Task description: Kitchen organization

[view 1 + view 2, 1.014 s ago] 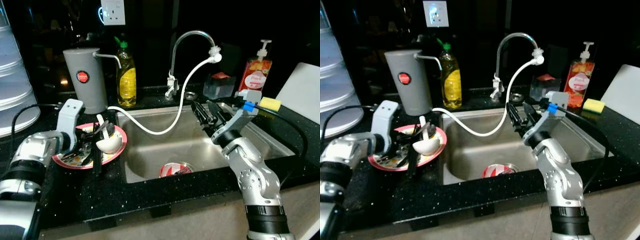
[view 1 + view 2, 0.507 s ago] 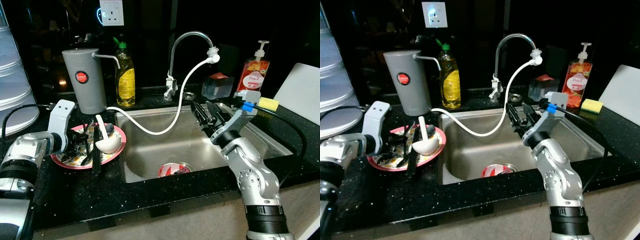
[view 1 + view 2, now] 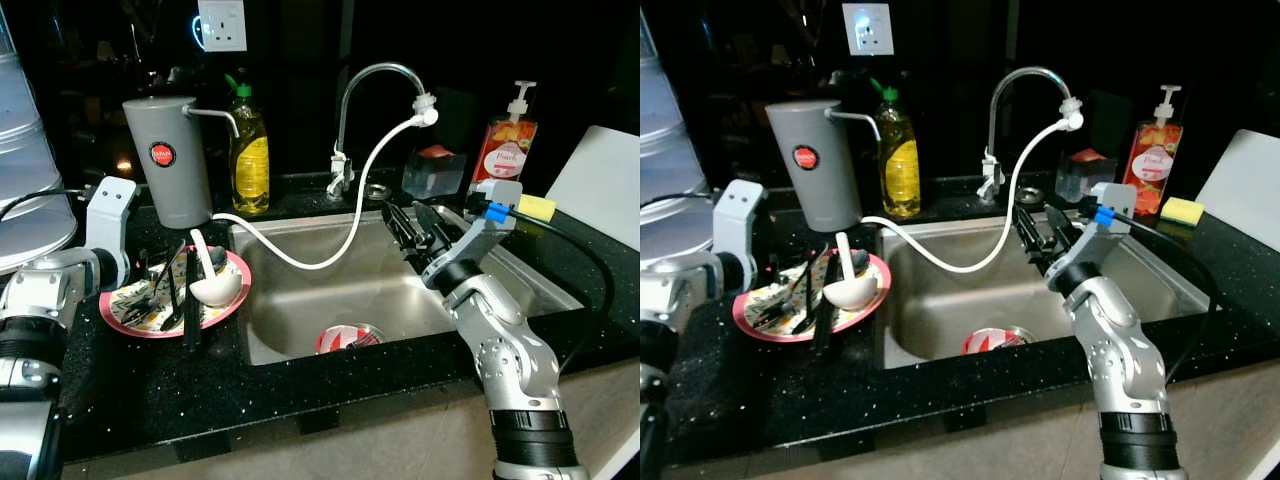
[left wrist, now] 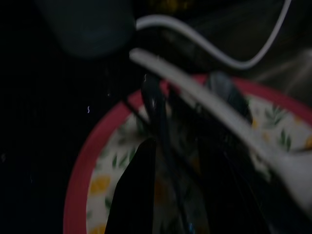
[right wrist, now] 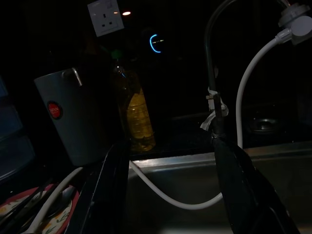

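A pink-rimmed patterned plate (image 3: pixel 120 305) sits on the black counter left of the sink. On it lie a white ladle (image 3: pixel 212 283) and black chopsticks (image 3: pixel 188 305). My left gripper (image 3: pixel 148 276) hovers low at the plate's left side, open, with nothing between its fingers (image 4: pixel 139 190). The ladle's handle (image 4: pixel 195 95) crosses the plate ahead of it. My right gripper (image 3: pixel 415 228) is held over the steel sink (image 3: pixel 300 300), open and empty, pointing toward the faucet (image 5: pixel 213 73). A red and white dish (image 3: pixel 350 338) lies at the sink drain.
A grey canister (image 3: pixel 165 160) and a yellow soap bottle (image 3: pixel 250 150) stand behind the plate. A white hose (image 3: pixel 330 255) runs from the faucet tip across the sink. A pump bottle (image 3: pixel 505 140), a sponge (image 3: pixel 538 207) and a white board (image 3: pixel 600 185) are at right.
My left arm has drawn back to the left off the plate, and the white ladle still rests in the same place on it. The right arm has not moved.
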